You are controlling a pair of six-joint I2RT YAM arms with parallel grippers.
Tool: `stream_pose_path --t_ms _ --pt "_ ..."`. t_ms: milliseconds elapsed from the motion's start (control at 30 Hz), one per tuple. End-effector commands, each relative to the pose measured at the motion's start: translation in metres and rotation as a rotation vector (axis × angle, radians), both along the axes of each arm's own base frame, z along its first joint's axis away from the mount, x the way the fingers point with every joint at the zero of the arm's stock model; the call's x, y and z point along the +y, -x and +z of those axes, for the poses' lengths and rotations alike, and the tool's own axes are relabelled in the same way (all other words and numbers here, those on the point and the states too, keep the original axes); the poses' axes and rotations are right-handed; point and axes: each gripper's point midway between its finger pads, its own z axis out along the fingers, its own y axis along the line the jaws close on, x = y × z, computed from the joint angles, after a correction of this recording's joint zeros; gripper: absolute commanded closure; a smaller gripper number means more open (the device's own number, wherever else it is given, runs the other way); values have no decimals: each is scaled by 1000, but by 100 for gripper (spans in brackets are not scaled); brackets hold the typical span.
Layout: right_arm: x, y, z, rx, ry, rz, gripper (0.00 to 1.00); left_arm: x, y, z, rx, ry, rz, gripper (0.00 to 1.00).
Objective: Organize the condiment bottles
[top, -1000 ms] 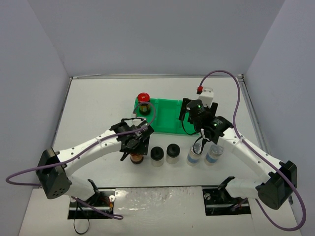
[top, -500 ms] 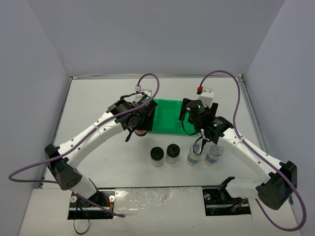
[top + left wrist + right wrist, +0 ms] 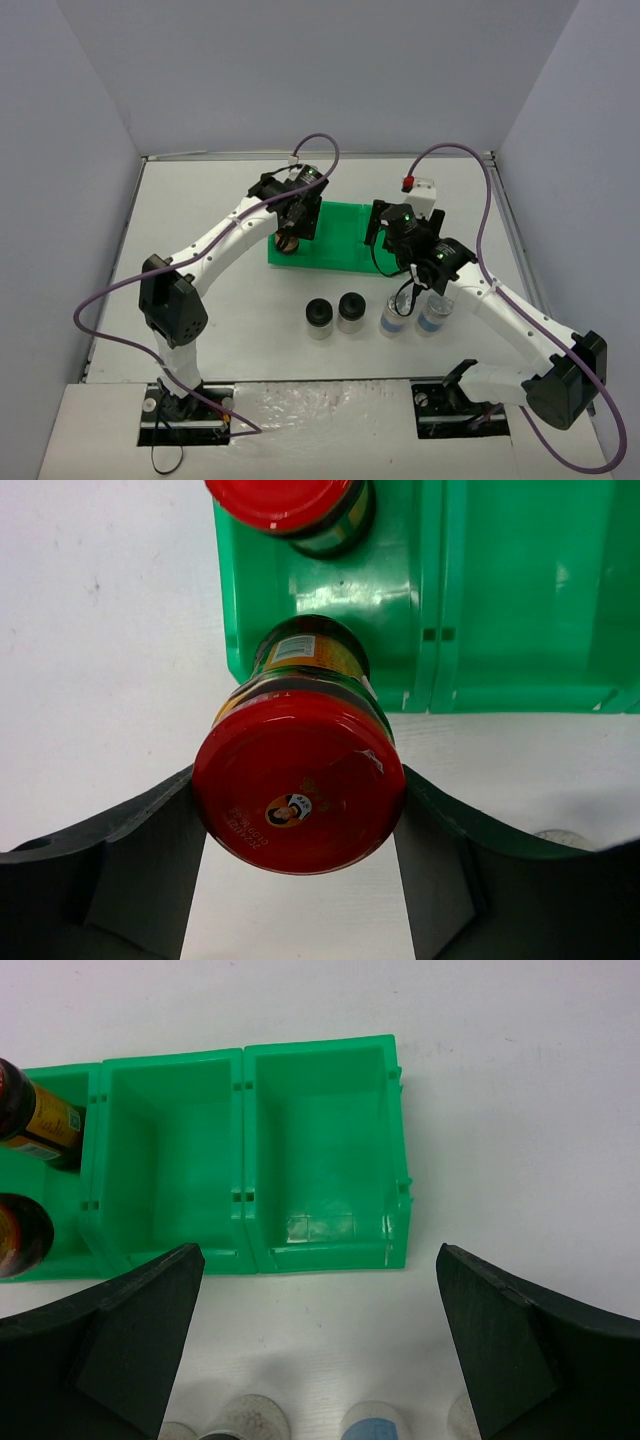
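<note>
Red-capped and tilted, the jar (image 3: pixel 300 780) clamped in the left pincer (image 3: pixel 297 815) sits over the near end of the left compartment of the green tray (image 3: pixel 520 600), its twin (image 3: pixel 285 500) just beyond, while the right pincer (image 3: pixel 320 1340) hangs open, empty.

The left arm (image 3: pixel 218 240) and right arm (image 3: pixel 510 318) are white tubes with black joints; a long purple cable (image 3: pixel 452 147) loops off each; the fingers (image 3: pixel 120 870) are dark grey wedges; small green lights (image 3: pixel 407 213) glow on the right arm.
</note>
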Motion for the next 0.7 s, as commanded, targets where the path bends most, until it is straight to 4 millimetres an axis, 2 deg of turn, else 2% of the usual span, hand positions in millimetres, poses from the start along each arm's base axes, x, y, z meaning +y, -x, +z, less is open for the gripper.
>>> stream_pose_path --t_ms 0,267,667 --pt "-4 -2 23 -70 -34 -43 0 -5 -32 67 -199 85 -1 100" --pt "-5 -1 20 -64 -28 -44 0 -8 -43 45 -168 89 5 100" --pt "-5 -1 17 -57 -26 -47 0 -12 -40 -3 -107 104 7 100"
